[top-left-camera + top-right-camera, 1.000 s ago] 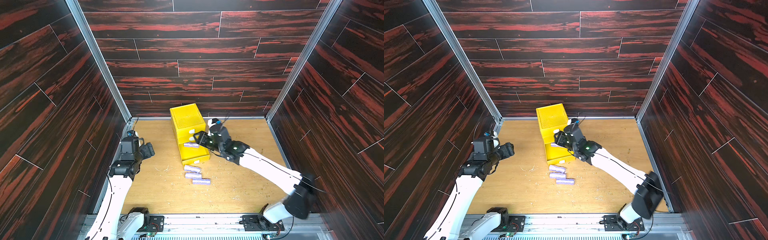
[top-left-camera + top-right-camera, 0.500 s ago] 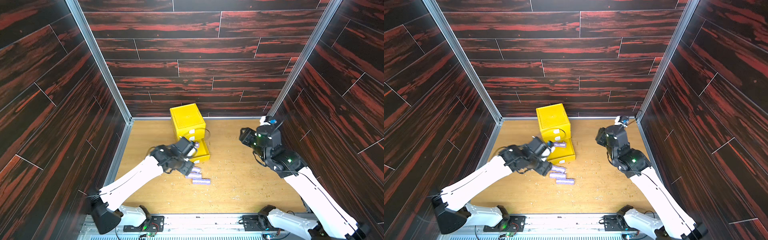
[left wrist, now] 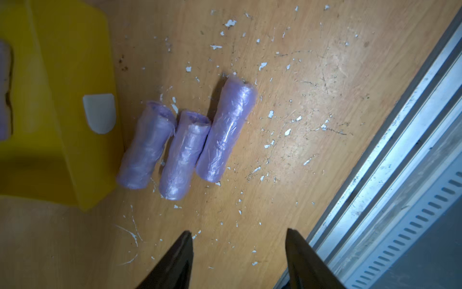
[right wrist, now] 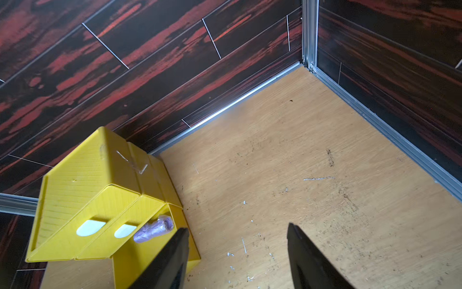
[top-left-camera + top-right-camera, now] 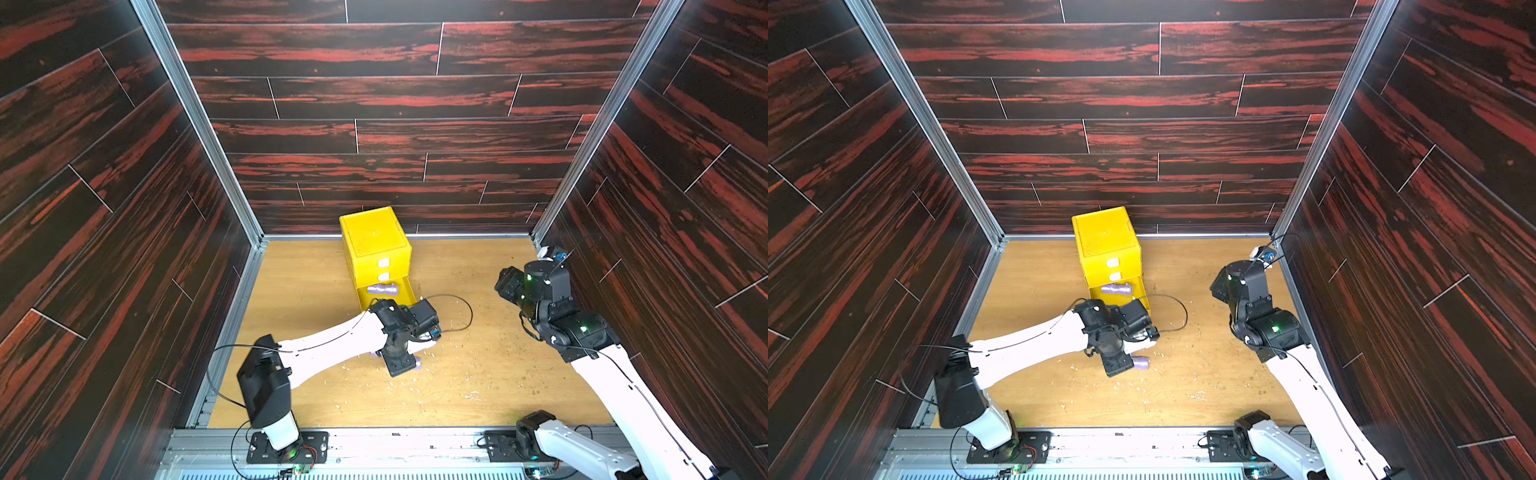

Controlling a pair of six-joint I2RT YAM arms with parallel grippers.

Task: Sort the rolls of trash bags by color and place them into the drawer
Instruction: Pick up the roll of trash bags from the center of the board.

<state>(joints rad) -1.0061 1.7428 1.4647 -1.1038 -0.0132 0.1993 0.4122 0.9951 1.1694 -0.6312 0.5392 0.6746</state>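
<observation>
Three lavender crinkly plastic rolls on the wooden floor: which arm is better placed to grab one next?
Left. The left gripper hovers open above the rolls, beside the yellow ribbed plastic drawer chest; the right gripper sits empty near the side wall.

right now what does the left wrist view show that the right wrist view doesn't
Only left wrist: three lavender rolls side by side beside the open bottom drawer, and the metal rail. Only right wrist: the two shut upper drawers and the wall corner. Both: that open drawer, the wooden table, and open, empty jaws: left gripper, right gripper.
</observation>
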